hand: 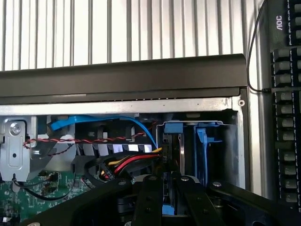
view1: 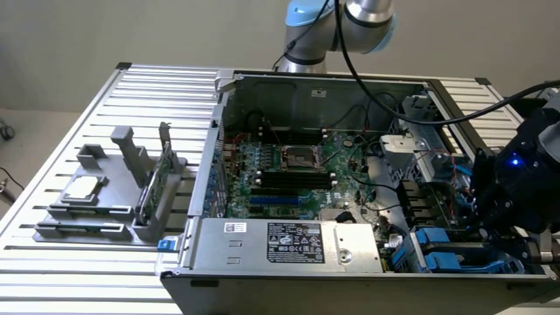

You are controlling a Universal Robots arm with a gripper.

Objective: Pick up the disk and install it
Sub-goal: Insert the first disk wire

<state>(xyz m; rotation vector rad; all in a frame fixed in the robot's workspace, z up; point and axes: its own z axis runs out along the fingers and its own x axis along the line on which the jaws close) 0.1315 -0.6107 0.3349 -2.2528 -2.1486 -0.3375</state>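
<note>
Your jaws stand nearly closed, pinching the upright edge of the flat silver-grey disk in its bright blue plastic carrier (hand: 170,155). The black gripper (hand: 164,181) holds it down inside the drive bay at the corner of the open grey metal computer case (view1: 262,262), beside another blue carrier (view1: 444,261).
</note>
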